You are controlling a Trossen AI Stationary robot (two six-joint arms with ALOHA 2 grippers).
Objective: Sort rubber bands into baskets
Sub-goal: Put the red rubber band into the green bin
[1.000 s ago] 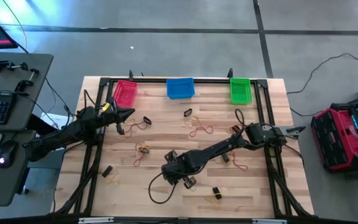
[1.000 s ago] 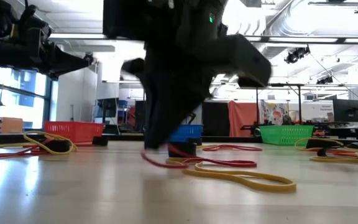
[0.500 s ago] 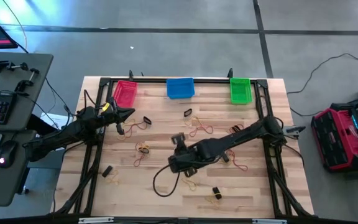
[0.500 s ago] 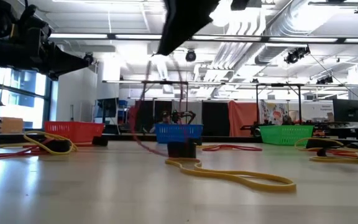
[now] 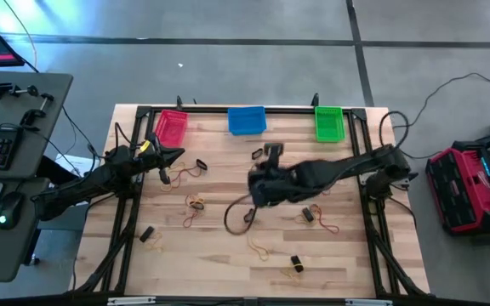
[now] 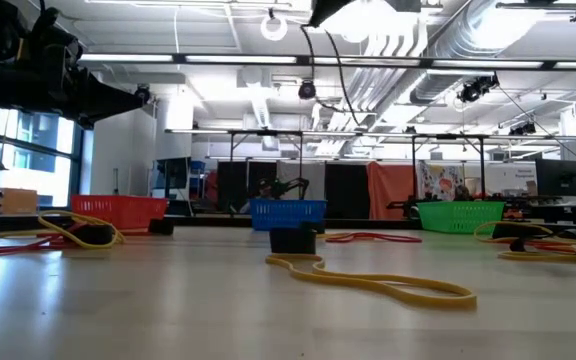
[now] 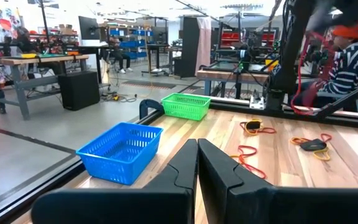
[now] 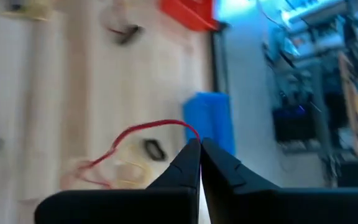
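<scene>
Three baskets stand along the table's far edge: red (image 5: 170, 127), blue (image 5: 247, 120) and green (image 5: 329, 122). Rubber bands lie scattered on the wood: a yellow one (image 6: 378, 283), a red one (image 5: 276, 177), a black one (image 5: 201, 164) and others. My right gripper (image 5: 270, 155) hangs high over the middle of the table, pointing toward the blue basket (image 8: 207, 124), shut on a thin red rubber band (image 8: 148, 127). My left gripper (image 5: 173, 155) waits shut and level over the table's left side, touching nothing. My right gripper pinches the red band between its two fingertips at one spot of the loop (image 8: 194, 135). The fingers slant down toward the table's far edge. The rest of the loop hangs slack below them, clear of the table.
A black frame rail (image 5: 360, 140) runs round the table. A dark cable loop (image 5: 236, 217) hangs from my right arm over the table's middle. A person in a striped sleeve (image 7: 350, 53) is beyond the table's right side.
My right gripper has risen from the table's near middle and gone toward the far edge, rolling its wrist and staying shut. The red band came up with it, off the wood and clear. The yellow band beside it stayed where it lay.
</scene>
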